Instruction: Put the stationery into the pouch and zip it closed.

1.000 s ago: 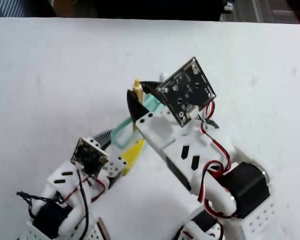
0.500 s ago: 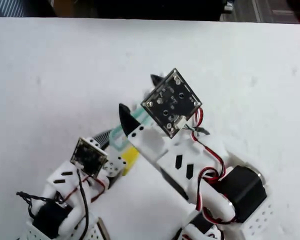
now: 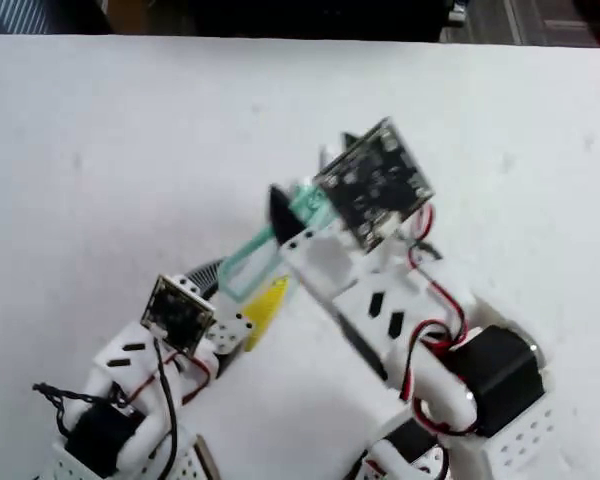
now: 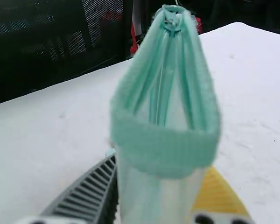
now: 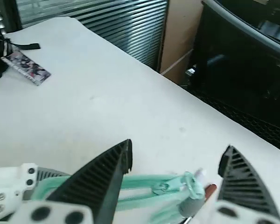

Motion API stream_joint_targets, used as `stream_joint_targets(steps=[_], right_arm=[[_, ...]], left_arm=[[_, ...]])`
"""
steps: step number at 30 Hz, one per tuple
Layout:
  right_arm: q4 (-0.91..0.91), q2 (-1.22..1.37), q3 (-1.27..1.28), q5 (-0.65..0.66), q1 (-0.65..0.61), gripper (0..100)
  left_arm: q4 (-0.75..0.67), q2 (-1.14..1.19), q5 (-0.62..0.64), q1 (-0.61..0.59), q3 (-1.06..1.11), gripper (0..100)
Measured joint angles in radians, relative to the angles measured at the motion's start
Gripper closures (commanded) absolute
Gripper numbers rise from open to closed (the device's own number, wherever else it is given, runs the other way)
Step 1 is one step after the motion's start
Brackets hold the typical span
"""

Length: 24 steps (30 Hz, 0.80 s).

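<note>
Left pincer [image 4: 154,200] clamps the pouch [image 4: 163,140], right pincer [image 5: 177,156] gapes wide astride it

The wide, flat white surface [image 3: 100,150] has a few faint marks on it. A small flat card with a colourful picture [image 5: 27,68] lies right on it. A thin black strap [image 5: 23,45] lies on the surface too, just beside the card.
</note>
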Motion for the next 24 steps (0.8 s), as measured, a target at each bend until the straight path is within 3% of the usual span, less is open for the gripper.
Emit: stream_joint_targets(steps=[6, 24], right_arm=[[0.000, 0.000, 0.000, 0.000, 0.130, 71.5], [0.000, 0.044, 0.000, 0.000, 0.348, 71.6]], left_arm=[[0.000, 0.000, 0.000, 0.000, 0.000, 80], [0.000, 0.006, 0.002, 0.002, 0.000, 98]])
